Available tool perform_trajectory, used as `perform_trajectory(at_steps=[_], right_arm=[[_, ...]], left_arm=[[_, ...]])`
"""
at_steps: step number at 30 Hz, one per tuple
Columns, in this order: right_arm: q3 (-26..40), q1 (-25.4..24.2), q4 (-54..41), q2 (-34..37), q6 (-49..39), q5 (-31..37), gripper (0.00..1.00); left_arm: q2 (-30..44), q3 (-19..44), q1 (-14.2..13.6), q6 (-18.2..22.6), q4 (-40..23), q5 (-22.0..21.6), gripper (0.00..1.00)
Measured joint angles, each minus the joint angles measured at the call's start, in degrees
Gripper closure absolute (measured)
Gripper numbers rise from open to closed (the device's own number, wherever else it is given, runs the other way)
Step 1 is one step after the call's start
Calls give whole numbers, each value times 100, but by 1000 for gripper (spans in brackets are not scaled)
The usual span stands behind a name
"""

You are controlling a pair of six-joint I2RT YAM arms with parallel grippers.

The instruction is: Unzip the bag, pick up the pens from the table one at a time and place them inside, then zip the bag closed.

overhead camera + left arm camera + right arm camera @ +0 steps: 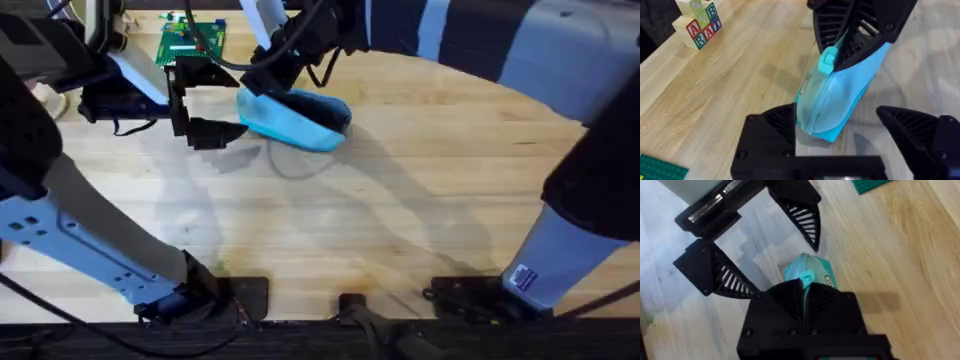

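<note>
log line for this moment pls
right pincer: shut on bag | left pincer: open beside bag | pens: unseen

The bag (295, 120) lies on the table (420, 200) near its far edge, left of the middle. The right claw (262, 82) is at the bag's far left end, the left claw (215, 133) just left of the bag. A toy-brick baseplate (190, 40) lies behind them at the far edge.

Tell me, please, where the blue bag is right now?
In the overhead view the bag lies on the table's far middle, pinched by the right gripper, the open left gripper beside it.
</note>
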Motion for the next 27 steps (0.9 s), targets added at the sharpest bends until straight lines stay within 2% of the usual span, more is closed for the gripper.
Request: perform_trajectory(at_steps=[11, 27], right_arm=[[0, 0, -5, 0, 0, 0, 970], [0, 0, -7, 0, 0, 0, 971]], left_arm=[[235, 4, -203, 9, -24, 225, 9], [235, 4, -204, 7, -208, 472, 10]])
